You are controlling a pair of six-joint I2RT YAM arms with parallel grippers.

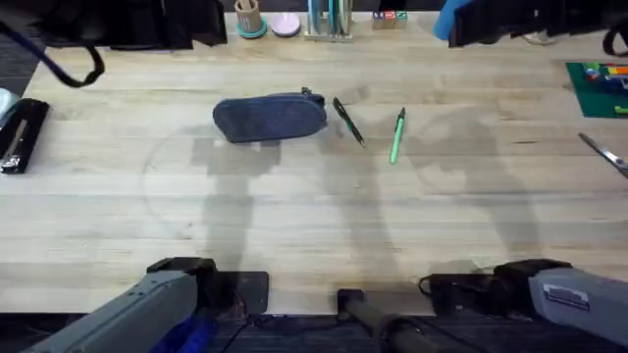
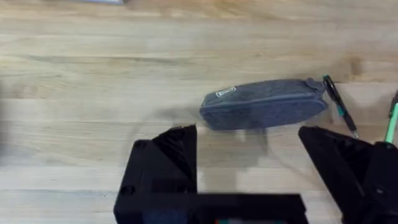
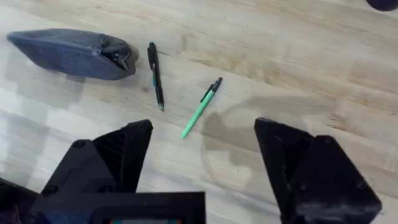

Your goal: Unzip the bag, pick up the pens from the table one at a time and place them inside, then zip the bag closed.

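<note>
The blue-grey bag lies zipped on the table, left of centre toward the far side; the left wrist view shows the bag ahead of my open left gripper. Just right of the bag lies the black pen, and right of that the green pen. In the right wrist view the bag, the black pen and the green pen lie beyond my open right gripper. Both arms are raised high over the table, holding nothing.
A black stapler rests at the left edge. Silver scissors and a green cutting mat are at the far right. Cups and holders line the back edge. Bare wood spans the space between the arms and the bag.
</note>
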